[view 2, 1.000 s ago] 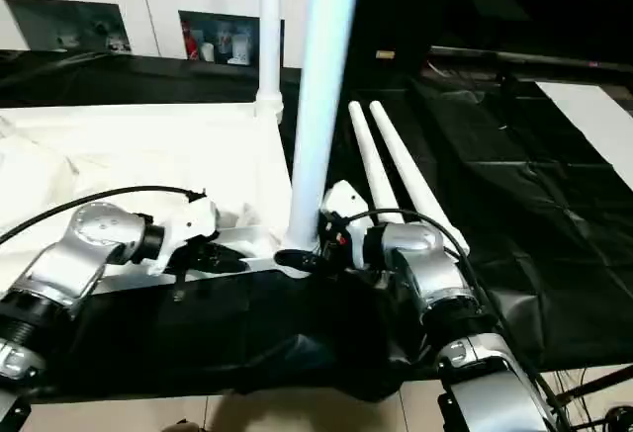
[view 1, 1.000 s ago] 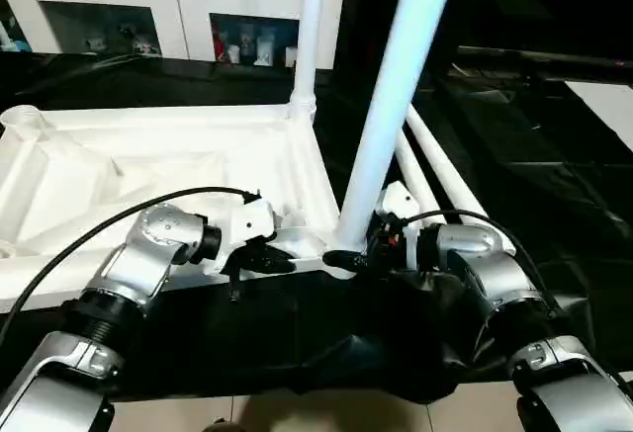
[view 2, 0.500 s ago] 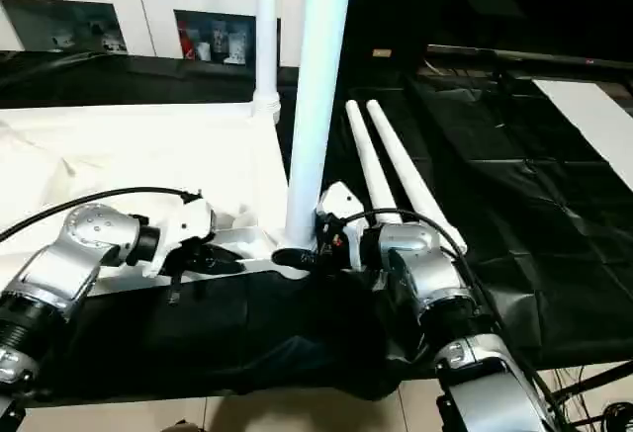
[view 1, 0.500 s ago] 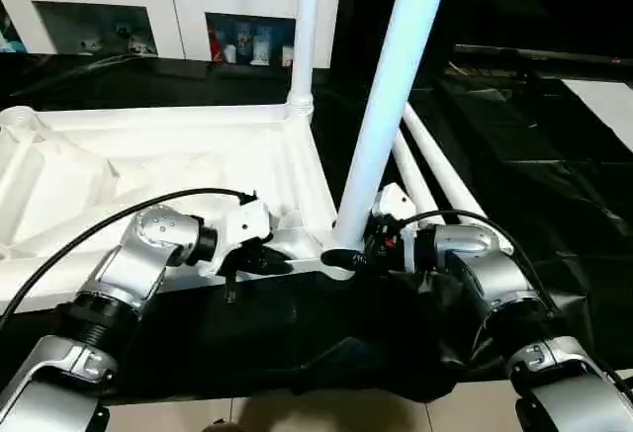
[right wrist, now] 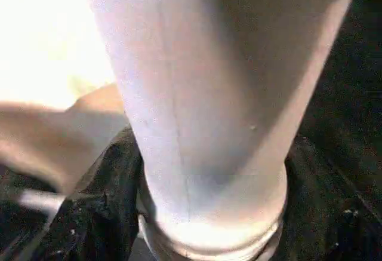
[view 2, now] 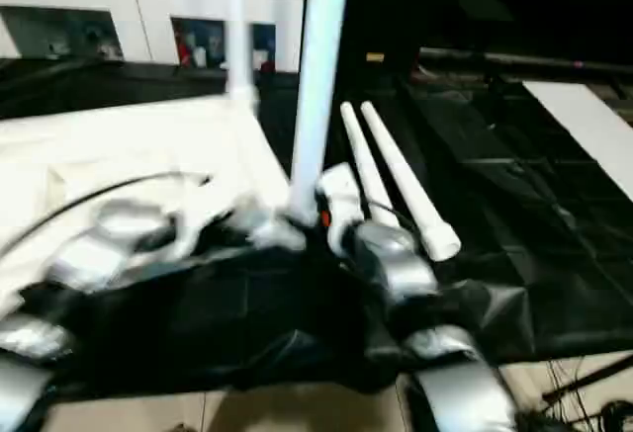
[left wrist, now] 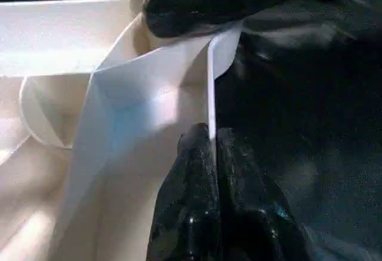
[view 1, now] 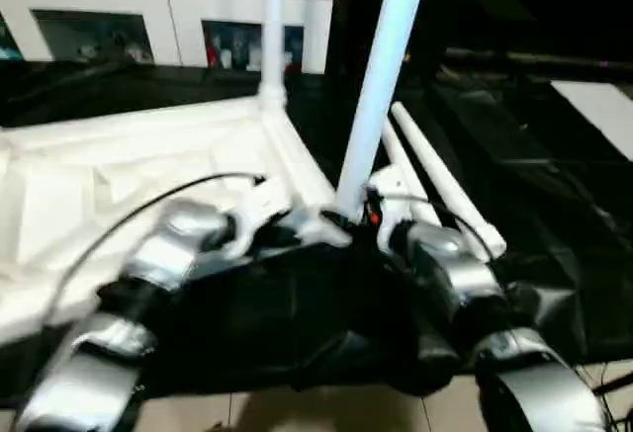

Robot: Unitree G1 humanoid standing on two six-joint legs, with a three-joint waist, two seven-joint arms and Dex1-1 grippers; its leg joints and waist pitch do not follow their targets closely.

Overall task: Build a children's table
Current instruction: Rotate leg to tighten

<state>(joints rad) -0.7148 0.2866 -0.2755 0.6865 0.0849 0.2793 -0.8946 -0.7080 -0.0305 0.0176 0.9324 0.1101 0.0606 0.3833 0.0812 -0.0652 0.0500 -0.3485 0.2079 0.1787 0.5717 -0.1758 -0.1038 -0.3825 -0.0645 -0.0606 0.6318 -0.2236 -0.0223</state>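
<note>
Our left gripper [left wrist: 212,153] pinches the thin rim of the upturned tabletop [view 1: 129,155] at centre frame, likely steadying it, while our right gripper [view 1: 364,222] closes round the base of the upright leg [view 1: 381,76] in its corner socket. Blur hides the right fingers; two spare legs [view 1: 435,180] lie right.

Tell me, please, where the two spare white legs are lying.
In the left eye view, the two spare legs lie side by side on the black cloth, right of the upturned tabletop.
</note>
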